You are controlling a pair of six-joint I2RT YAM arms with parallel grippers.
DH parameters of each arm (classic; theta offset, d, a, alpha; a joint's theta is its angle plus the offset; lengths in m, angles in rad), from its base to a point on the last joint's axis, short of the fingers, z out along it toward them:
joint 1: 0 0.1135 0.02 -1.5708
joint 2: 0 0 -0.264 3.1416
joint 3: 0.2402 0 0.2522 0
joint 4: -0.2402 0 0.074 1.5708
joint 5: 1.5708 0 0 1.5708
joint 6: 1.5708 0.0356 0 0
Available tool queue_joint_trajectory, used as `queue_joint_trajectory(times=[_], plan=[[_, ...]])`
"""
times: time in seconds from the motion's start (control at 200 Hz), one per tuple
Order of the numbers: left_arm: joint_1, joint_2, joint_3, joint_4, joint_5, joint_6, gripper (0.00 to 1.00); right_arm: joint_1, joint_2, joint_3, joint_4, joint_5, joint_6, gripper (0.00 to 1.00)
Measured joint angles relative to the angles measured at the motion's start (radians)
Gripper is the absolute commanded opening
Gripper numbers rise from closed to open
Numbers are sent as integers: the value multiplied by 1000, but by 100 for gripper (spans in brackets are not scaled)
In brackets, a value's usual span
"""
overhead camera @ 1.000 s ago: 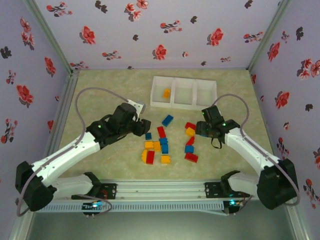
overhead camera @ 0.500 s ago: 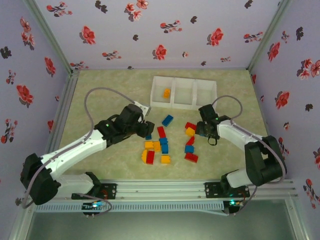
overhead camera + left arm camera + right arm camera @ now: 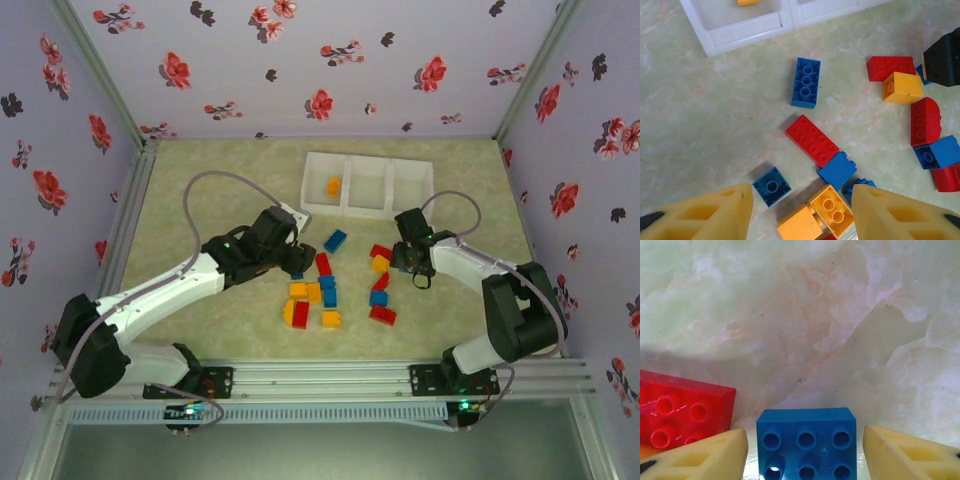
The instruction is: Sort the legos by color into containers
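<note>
Red, blue and orange legos [image 3: 322,263] lie loose on the table in front of the white three-compartment containers [image 3: 410,170]. One orange lego [image 3: 333,185] sits in the left compartment. My left gripper [image 3: 295,264] hovers open over the pile's left side. In the left wrist view its gripper [image 3: 802,200] has a small blue brick [image 3: 771,186] and two orange bricks [image 3: 830,210] below the gap, and it holds nothing. My right gripper [image 3: 805,437] is low at the table, open, straddling a blue brick [image 3: 806,442] with a thin gap on each side.
A red brick [image 3: 675,415] lies just left of the right gripper's left finger. A long blue brick [image 3: 806,82] and a long red brick [image 3: 812,140] lie between the pile and the tray. Flowered walls enclose the table.
The left arm has reached further right, over the pile. The right gripper has shifted slightly left and its jaws have narrowed round the blue brick.
</note>
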Motion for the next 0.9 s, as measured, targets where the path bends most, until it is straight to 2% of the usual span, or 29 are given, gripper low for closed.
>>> queue_joint_trajectory(times=[0.665, 0.9], plan=[[-8, 2, 9, -26, -5, 0, 55, -10, 20, 0, 19, -22, -4, 52], [-19, -2, 10, -39, -9, 0, 55, -34, -38, 7, -4, -21, -24, 52]])
